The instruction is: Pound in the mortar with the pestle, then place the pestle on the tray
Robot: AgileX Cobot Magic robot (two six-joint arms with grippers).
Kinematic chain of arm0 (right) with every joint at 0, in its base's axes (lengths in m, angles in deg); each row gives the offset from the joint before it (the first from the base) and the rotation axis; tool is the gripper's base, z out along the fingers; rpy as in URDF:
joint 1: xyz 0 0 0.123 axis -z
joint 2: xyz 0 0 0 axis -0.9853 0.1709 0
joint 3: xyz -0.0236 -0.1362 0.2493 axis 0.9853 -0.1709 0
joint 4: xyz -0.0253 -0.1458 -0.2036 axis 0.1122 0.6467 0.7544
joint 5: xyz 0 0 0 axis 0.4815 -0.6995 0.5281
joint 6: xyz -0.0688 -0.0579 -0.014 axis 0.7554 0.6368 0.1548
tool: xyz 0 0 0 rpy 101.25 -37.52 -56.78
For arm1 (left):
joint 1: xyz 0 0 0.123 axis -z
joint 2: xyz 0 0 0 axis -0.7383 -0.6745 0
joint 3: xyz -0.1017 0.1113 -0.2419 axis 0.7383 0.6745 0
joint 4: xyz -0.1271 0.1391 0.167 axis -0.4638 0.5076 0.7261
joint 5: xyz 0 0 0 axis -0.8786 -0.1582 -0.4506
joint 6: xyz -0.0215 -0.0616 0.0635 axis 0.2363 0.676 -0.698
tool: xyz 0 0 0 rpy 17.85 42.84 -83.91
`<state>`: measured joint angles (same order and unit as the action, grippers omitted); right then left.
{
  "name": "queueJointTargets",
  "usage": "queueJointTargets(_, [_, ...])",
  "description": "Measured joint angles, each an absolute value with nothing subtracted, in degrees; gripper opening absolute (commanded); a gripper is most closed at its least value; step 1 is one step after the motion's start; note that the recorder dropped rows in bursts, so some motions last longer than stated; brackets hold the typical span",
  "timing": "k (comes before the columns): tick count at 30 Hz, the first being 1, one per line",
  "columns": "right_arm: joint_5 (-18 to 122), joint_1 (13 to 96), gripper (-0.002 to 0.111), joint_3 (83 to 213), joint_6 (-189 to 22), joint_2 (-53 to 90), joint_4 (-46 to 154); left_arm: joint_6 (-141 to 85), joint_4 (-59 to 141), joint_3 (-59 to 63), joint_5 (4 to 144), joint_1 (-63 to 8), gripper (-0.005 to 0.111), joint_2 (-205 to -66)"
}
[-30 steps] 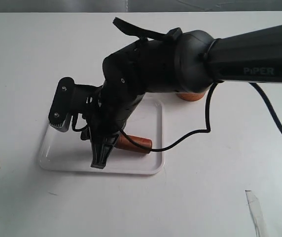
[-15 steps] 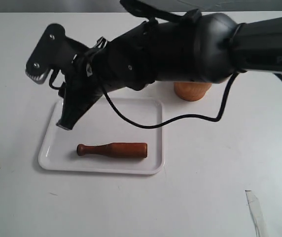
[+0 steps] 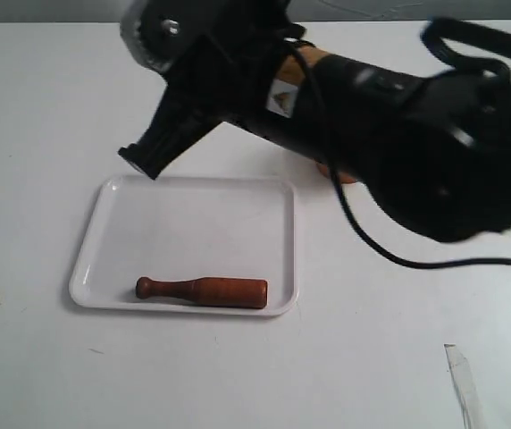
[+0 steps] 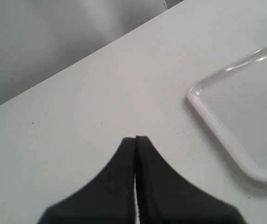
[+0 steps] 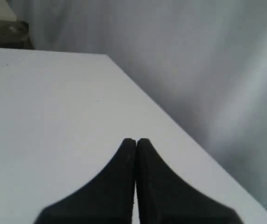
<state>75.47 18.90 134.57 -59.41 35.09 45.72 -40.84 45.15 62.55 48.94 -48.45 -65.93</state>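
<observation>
The pestle (image 3: 204, 291) lies flat on the white tray (image 3: 184, 214), near its front rim, knob end to the left. My right gripper (image 3: 138, 164) hangs shut and empty above the tray's far left corner, well clear of the pestle; its wrist view shows the shut gripper (image 5: 136, 140) over bare table. Only a sliver of the brown mortar (image 3: 334, 173) shows behind the right arm, right of the tray. My left gripper (image 4: 136, 138) is shut on nothing, over the table beside a tray (image 4: 245, 107) corner, and is out of the exterior view.
The bulky right arm (image 3: 398, 134) and its black cable (image 3: 434, 264) span the upper right of the exterior view. A strip of clear tape (image 3: 463, 375) lies at the front right. The table's edge and grey curtain show in both wrist views.
The right gripper, down at the pestle a second ago, has let it go and risen up and back. The pestle stays lying on the tray.
</observation>
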Motion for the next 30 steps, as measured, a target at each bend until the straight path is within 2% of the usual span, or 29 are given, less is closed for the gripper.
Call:
queueJointTargets(6, [88.0,18.9,0.000,121.5,-57.4,24.7,45.6,-40.8,45.2,62.5,48.9,-48.4,0.000,-65.9])
queueJointTargets(15, [89.9,18.9,0.000,109.4,-60.0,6.8,52.2,-40.8,45.2,62.5,48.9,-48.4,0.000,-65.9])
queueJointTargets(23, [90.0,18.9,0.000,93.5,-70.2,-26.2,63.3,-40.8,45.2,62.5,48.9,-48.4,0.000,-65.9])
queueJointTargets(30, [90.2,18.9,0.000,85.2,-81.9,-45.9,75.0,-40.8,45.2,62.5,48.9,-48.4,0.000,-65.9])
